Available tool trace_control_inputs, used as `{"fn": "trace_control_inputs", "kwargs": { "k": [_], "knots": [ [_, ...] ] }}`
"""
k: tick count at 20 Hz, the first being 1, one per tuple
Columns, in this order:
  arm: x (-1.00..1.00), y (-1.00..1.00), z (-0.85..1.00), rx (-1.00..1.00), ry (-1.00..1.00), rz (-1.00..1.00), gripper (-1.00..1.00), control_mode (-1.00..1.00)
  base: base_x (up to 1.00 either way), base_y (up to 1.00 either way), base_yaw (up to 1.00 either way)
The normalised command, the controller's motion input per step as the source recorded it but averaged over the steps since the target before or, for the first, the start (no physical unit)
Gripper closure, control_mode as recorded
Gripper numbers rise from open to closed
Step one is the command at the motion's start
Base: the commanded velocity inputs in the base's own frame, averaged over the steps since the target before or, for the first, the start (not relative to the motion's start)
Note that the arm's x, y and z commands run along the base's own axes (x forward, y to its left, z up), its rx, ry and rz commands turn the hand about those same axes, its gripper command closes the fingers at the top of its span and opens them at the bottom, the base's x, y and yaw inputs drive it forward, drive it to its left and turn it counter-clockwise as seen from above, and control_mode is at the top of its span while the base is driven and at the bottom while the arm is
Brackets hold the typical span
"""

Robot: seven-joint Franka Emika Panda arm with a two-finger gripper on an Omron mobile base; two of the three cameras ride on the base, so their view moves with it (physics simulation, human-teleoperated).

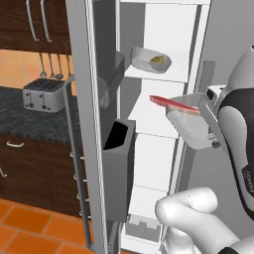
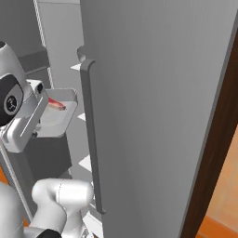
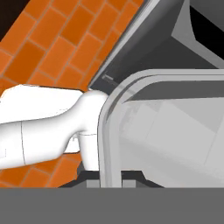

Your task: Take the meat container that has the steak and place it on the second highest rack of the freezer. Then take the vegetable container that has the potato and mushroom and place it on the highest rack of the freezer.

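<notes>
The gripper (image 1: pixel 211 119) is clamped on the near rim of the meat container (image 1: pixel 191 130), a straight-walled light-grey tub held in the air in front of the open freezer (image 1: pixel 163 64), level with its second shelf from the top. The tub tilts, its far end lower toward the white interior. The steak (image 1: pixel 173 103), a thin red slab, juts up over the tub's rim and looks loose inside. The vegetable container (image 1: pixel 149 59) already sits on the freezer's upper white shelf, with the yellow-brown potato (image 1: pixel 158 60) in it.

The tub seems rigid and light, with smooth walls that could slip, and a 1-sided rim grip lets it hang and swing. The steak could slide out if the tilt grows. Holding the rim at mid-length of a short side, and keeping the tub level, looks safest.
</notes>
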Motion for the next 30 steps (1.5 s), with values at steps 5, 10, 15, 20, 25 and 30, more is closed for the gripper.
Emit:
{"fn": "trace_control_inputs", "kwargs": {
  "k": [5, 10, 15, 20, 25, 30],
  "knots": [
    [0.15, 0.06, -0.19, 0.02, 0.04, -0.02, 1.0, -1.0, 0.08, 0.02, 0.0],
    [0.56, 0.19, -0.53, 0.08, 0.11, -0.15, 1.0, -1.0, 0.0, 0.0, 0.0],
    [0.48, 0.25, -0.24, 0.06, 0.0, -0.2, 1.0, -1.0, 0.0, 0.0, 0.0],
    [0.02, 0.43, 0.04, 0.03, -0.13, -0.04, 1.0, -1.0, 0.0, 0.0, 0.0],
    [0.28, 0.16, 0.0, 0.06, -0.11, 0.0, 1.0, -1.0, 0.0, 0.0, 0.0],
    [0.66, -0.02, 0.0, 0.11, 0.0, 0.0, 1.0, -1.0, 0.0, 0.0, 0.0]
  ]
}}
